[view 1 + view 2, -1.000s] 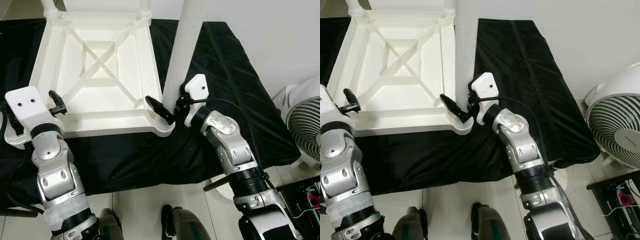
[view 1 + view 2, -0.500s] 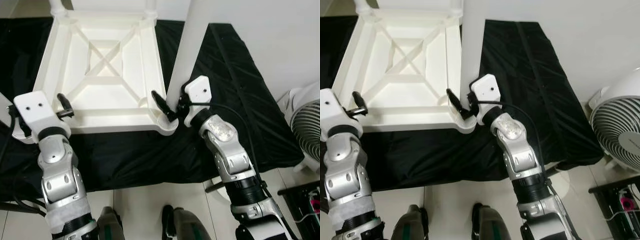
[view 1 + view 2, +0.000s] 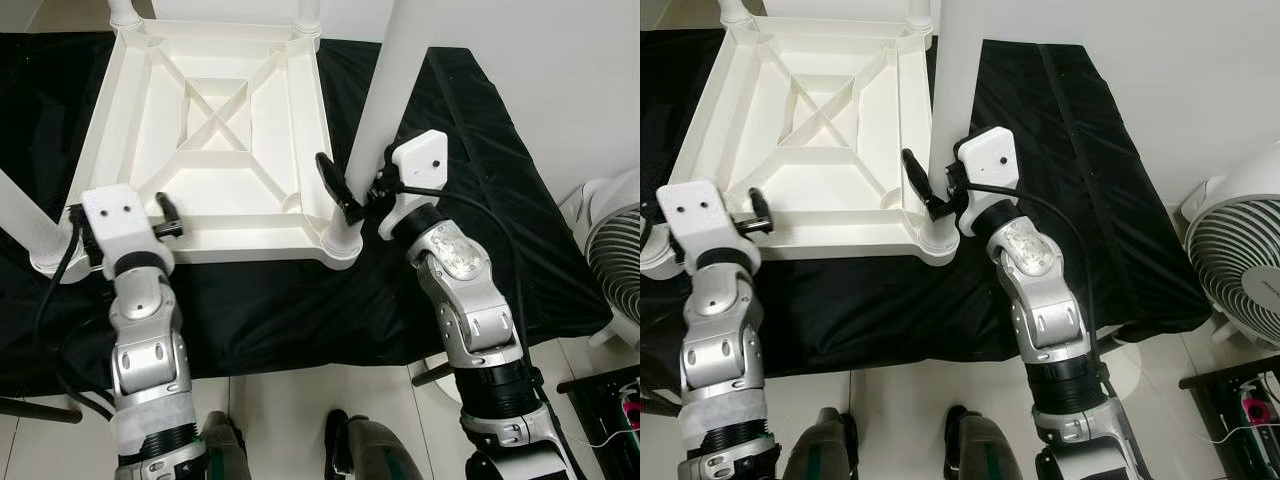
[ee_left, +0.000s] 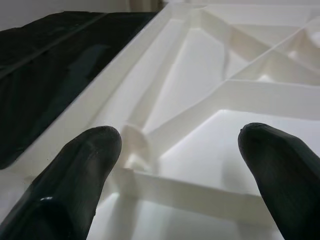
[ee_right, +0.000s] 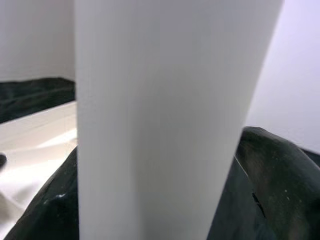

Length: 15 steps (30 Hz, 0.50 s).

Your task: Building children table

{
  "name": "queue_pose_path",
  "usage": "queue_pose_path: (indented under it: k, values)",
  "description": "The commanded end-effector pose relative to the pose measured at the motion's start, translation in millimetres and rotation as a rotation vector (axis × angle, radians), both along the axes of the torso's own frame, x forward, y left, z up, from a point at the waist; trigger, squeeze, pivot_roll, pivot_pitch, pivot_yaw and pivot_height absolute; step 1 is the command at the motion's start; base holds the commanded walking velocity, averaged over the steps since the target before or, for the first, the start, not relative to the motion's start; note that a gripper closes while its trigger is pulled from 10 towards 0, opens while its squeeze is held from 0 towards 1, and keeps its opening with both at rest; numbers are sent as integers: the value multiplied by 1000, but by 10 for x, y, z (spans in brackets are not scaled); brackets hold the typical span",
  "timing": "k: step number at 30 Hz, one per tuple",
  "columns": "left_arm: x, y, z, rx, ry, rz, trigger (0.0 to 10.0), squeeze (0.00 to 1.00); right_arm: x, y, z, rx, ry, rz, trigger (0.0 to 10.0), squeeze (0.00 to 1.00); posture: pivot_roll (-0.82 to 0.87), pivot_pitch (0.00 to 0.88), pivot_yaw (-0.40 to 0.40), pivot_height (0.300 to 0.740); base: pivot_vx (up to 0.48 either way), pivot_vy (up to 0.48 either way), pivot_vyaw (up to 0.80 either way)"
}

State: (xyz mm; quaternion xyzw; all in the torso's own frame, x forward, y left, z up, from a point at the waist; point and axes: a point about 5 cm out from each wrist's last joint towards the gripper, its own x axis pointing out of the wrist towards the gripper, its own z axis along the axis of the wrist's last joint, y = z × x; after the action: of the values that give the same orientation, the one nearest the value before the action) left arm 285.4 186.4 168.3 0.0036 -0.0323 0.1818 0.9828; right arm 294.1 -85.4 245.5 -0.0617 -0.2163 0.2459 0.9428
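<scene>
The white table top (image 3: 240, 240) lies upside down on a black cloth (image 3: 480, 150). A white leg (image 3: 385, 90) stands upright at its near right corner, and my right gripper (image 3: 358, 195) is shut on that leg low down. In the right wrist view the leg (image 5: 160, 120) sits between the black fingers (image 5: 45, 210). My left gripper (image 3: 165, 215) hovers at the near rim close to the left corner, open, with the ribbed underside (image 4: 210, 95) between its fingers (image 4: 75, 170). Another leg (image 3: 25, 215) stands in the near left corner. Two more rise at the far corners.
A white fan (image 3: 612, 255) stands on the floor to the right. The cloth hangs over the near edge above pale floor tiles (image 3: 280, 420). A white wall (image 3: 560, 70) runs behind and to the right. A dark rack (image 3: 605, 390) is at the lower right.
The camera has shifted. My left gripper has come in to the table's near rim. The right gripper has kept its hold and the leg's foot now sits in the corner.
</scene>
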Motion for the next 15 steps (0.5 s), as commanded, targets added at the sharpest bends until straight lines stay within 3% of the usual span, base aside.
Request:
queue_pose_path:
  k: [1, 10, 15]
  values:
    - [-89, -226, -278, -88, 83, -41, 10000, 0, -34, -101, 252, 62, -100, -57, 10000, 0, -15, 117, -25, 740, 0, 0, 0]
    - [-46, -198, -265, -91, 75, -19, 10000, 0, -67, -90, 180, 39, -66, -61, 10000, 0, -12, 112, -23, 740, 0, 0, 0]
    - [-46, -287, -286, -111, 90, -90, 10000, 0, -82, -74, 176, 49, -60, -89, 10000, 0, -8, 108, -18, 740, 0, 0, 0]
